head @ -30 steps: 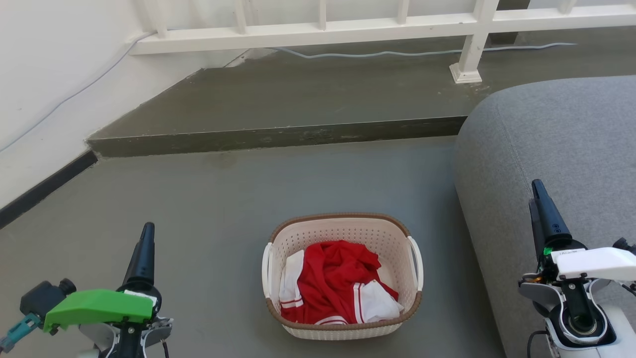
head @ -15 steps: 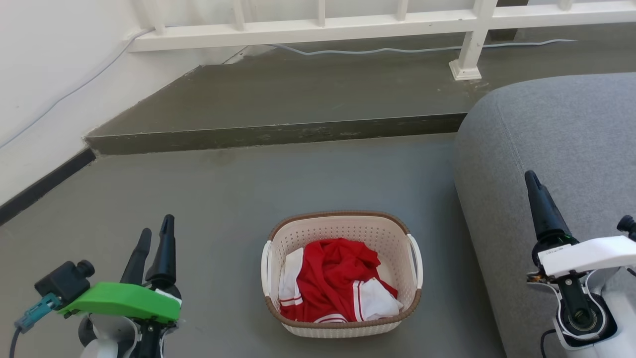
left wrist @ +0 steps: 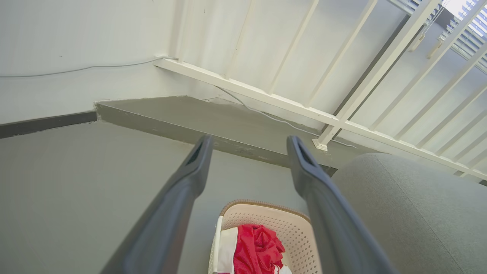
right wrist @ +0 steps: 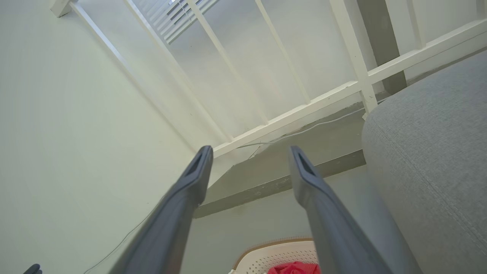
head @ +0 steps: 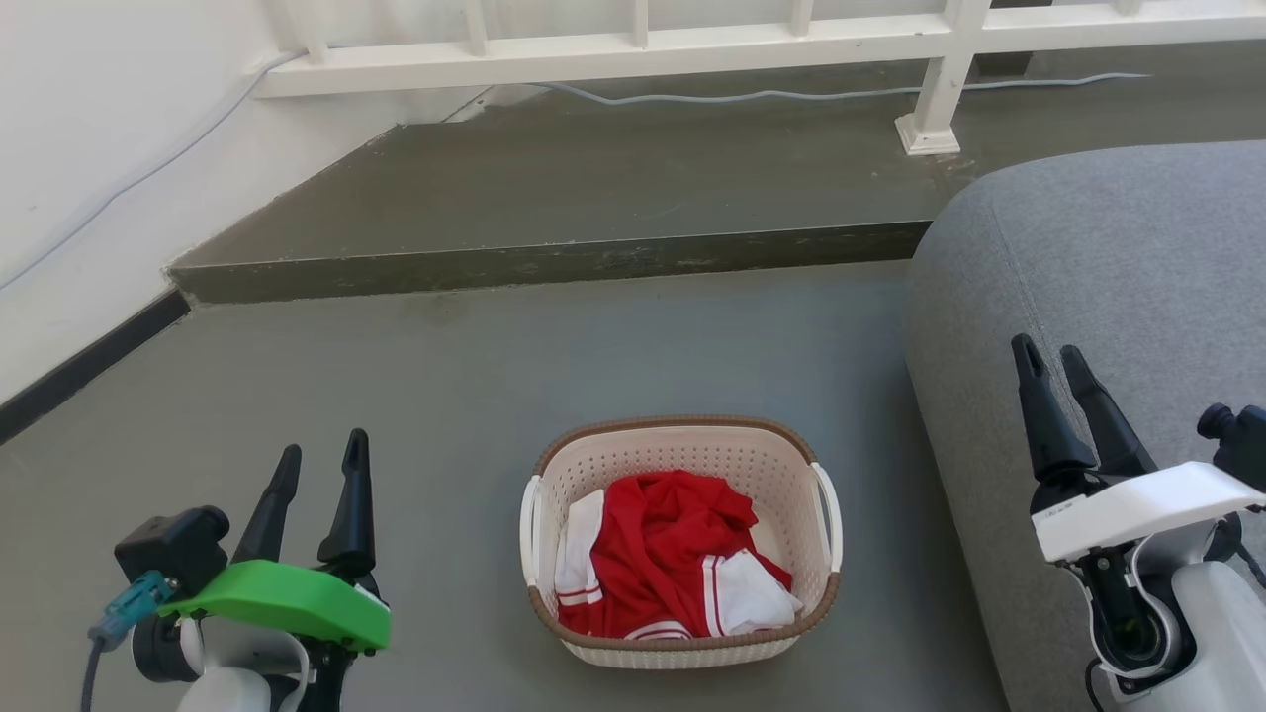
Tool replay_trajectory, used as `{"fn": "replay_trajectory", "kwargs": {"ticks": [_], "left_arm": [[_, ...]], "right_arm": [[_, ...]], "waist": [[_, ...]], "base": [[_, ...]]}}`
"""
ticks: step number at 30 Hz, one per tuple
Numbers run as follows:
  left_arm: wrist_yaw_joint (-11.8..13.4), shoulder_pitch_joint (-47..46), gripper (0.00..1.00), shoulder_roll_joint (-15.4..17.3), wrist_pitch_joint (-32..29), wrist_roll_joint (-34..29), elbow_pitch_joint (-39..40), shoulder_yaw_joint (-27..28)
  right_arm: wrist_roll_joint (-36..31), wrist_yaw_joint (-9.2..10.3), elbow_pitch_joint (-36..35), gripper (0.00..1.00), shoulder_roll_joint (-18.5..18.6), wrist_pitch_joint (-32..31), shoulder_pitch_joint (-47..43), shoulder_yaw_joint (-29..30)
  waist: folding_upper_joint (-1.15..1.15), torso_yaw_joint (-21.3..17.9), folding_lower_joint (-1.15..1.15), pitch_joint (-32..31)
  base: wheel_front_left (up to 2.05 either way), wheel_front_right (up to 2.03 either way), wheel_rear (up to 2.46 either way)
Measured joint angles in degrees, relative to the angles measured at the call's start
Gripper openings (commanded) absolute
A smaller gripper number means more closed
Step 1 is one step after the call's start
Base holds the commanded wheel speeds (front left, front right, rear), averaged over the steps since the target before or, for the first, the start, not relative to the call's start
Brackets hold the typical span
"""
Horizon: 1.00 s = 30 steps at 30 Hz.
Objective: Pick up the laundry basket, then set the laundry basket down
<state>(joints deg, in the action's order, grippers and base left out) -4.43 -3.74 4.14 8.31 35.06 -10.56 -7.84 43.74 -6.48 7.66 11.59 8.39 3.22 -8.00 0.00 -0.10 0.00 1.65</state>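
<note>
Laundry basket [head: 692, 457] sits upright on the grey floor [head: 445, 376]. Both white side handles are free and nothing is touching it. Inside the basket is a crumpled red garment with white trim [head: 663, 554], lying below the brown rim.

Left gripper [head: 323, 443] is off to the basket's left and well apart from it, fingers pointing away from the robot. Jaws are released, with a clear gap between the two dark fingers and nothing held. A green cover [head: 287, 603] sits on that wrist behind the fingers. In the left wrist view, the basket's left handle and part of the garment show at the bottom edge, framed between the spread fingers with no contact.

Right gripper [head: 1046, 346] is off to the basket's right, also well apart, seen against the grey sofa [head: 1118, 247]. Jaws are released here too. The gap looks narrow in the head view, but the right wrist view shows the fingers plainly parted with nothing between them. A white cover [head: 1137, 509] sits on that wrist. The basket's far rim shows at the bottom of the right wrist view.

The sofa is just right of the basket, with a strip of floor between them. Beyond the basket is a raised concrete step [head: 554, 262], then a white railing [head: 633, 44] with a grey cable [head: 752, 96] along its base. Far left of the basket is a white wall [head: 79, 148] with dark skirting [head: 89, 366].
</note>
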Motion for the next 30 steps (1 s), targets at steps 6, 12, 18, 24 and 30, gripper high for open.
{"fn": "replay_trajectory", "kwargs": {"ticks": [6,12,18,24,30], "left_arm": [[0.6,-0.1,1.00,-0.2,1.0,-5.4,0.5,-1.4],[0.8,-0.1,1.00,-0.7,2.4,-10.2,1.1,-2.2],[1.0,-0.2,1.00,-1.0,3.6,-14.4,1.6,-3.3],[1.0,-0.9,1.00,-1.0,4.6,-19.2,1.9,-3.8],[1.0,-1.4,1.00,-1.1,6.0,-23.5,2.2,-4.4]], "right_arm": [[-5.9,0.02,0.0,1.00,0.1,1.2,0.0,-1.3],[-10.6,0.04,0.0,1.00,-0.3,2.4,0.0,-1.9],[-15.1,0.60,0.0,1.00,-0.4,3.3,0.0,-2.1],[-20.1,0.60,0.0,1.00,-0.4,4.5,0.0,-2.1],[-24.6,0.60,-0.4,1.00,-0.8,5.8,0.0,-2.2]], "waist": [[0.00,0.1,0.00,0.0],[0.00,0.1,0.00,0.1],[0.00,0.0,0.00,0.1],[0.00,0.0,0.00,0.2],[0.00,0.1,0.00,0.4]], "base": [[0.00,0.00,0.00],[0.00,0.00,0.00],[0.00,0.00,0.00],[0.00,0.00,0.00],[0.00,0.00,0.00]]}}
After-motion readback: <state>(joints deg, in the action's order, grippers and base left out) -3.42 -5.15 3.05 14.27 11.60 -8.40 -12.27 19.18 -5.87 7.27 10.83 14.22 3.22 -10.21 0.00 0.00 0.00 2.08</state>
